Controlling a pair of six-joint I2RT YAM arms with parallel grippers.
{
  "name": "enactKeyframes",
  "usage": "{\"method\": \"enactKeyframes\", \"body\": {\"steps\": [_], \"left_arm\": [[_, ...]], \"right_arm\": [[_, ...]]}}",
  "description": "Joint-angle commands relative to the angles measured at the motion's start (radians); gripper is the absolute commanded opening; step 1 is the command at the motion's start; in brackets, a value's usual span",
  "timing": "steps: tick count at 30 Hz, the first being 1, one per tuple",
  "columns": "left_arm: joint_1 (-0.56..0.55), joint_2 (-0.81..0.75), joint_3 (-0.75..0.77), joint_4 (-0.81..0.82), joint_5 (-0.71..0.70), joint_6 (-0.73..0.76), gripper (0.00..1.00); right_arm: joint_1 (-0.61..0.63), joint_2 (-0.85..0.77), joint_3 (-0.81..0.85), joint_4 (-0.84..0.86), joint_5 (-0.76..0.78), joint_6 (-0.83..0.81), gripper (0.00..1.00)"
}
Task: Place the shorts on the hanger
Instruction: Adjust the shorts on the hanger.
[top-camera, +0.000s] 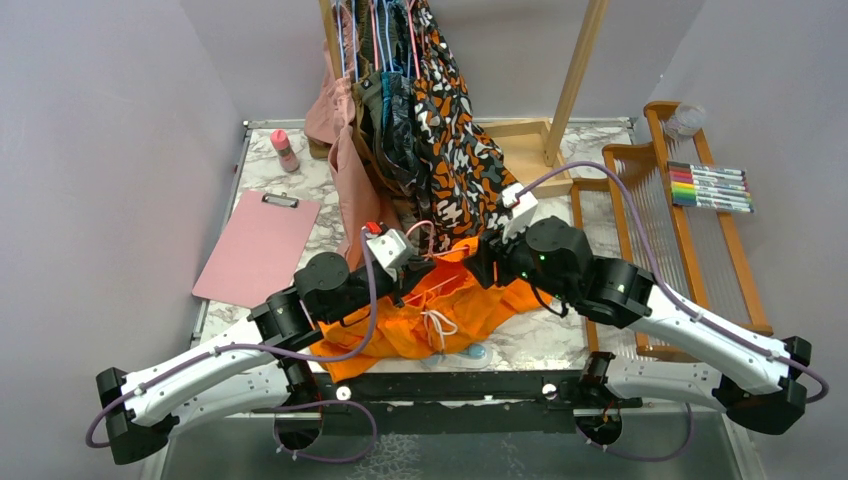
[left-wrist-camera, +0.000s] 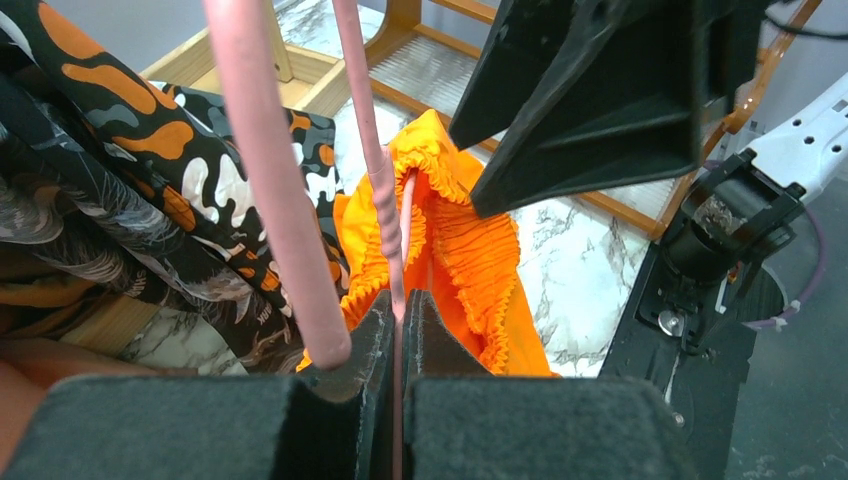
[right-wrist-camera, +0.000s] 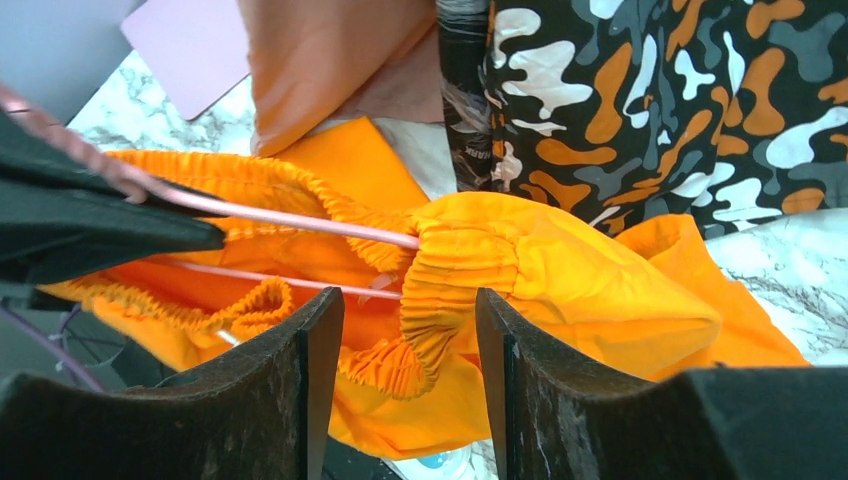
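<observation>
Shorts (top-camera: 440, 310): bright orange, lying bunched at the near centre of the table between the two arms, with the gathered waistband lifted toward the grippers.

Room: plain grey walls (top-camera: 100, 150) close in the work area on three sides.

Surface: white marble-patterned table (top-camera: 310, 180).

Wooden clothes rail (top-camera: 580, 70): stands at the far side. An orange, black and white patterned garment (top-camera: 455, 170) and a dusty pink garment (top-camera: 350, 180) hang from it, reaching down to the table just behind the shorts.

Slatted wooden frame (top-camera: 650, 220): on the right, with a row of markers (top-camera: 710, 187) resting on it.

Pink clipboard (top-camera: 258, 245): flat on the left of the table, well apart from the shorts.

Hanger (right-wrist-camera: 300, 220): thin pink wire. Two of its runs pass into the waistband opening.

Left gripper (left-wrist-camera: 398, 315): jaws fully closed on the hanger wire, just above the waistband.

Right gripper (right-wrist-camera: 408, 330): jaws about half apart, the gathered waistband between them. A gap shows on one side; no firm grip is visible.

White drawstring (top-camera: 438, 325): loose on the front of the shorts.
</observation>
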Motion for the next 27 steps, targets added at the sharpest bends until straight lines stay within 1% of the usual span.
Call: {"method": "enactKeyframes", "body": {"steps": [1, 9, 16, 18, 19, 22, 25, 27], "left_arm": [[0.004, -0.017, 0.051, 0.073, -0.048, -0.019, 0.00], [0.003, -0.037, 0.046, 0.061, -0.079, -0.014, 0.00], [0.004, -0.049, 0.049, 0.057, -0.081, -0.015, 0.00], [0.004, -0.053, 0.053, 0.046, -0.078, -0.013, 0.00], [0.004, -0.055, 0.056, 0.039, -0.078, -0.011, 0.00], [0.004, -0.069, 0.059, 0.019, -0.097, -0.007, 0.00], [0.004, -0.094, 0.055, 0.007, -0.135, -0.004, 0.00], [0.003, -0.110, 0.051, 0.004, -0.160, 0.000, 0.00]], "right_arm": [[0.006, 0.027, -0.002, 0.013, 0.104, 0.066, 0.55], [0.006, 0.037, -0.023, 0.011, 0.089, 0.067, 0.53], [0.006, 0.085, -0.014, -0.022, 0.125, 0.066, 0.49], [0.005, 0.095, -0.011, -0.030, 0.147, 0.067, 0.42], [0.005, 0.098, -0.011, -0.035, 0.161, 0.067, 0.37], [0.005, 0.096, -0.001, -0.050, 0.216, 0.074, 0.18], [0.006, 0.068, -0.001, -0.040, 0.228, 0.070, 0.03], [0.005, 0.049, -0.003, -0.029, 0.217, 0.060, 0.01]]}}
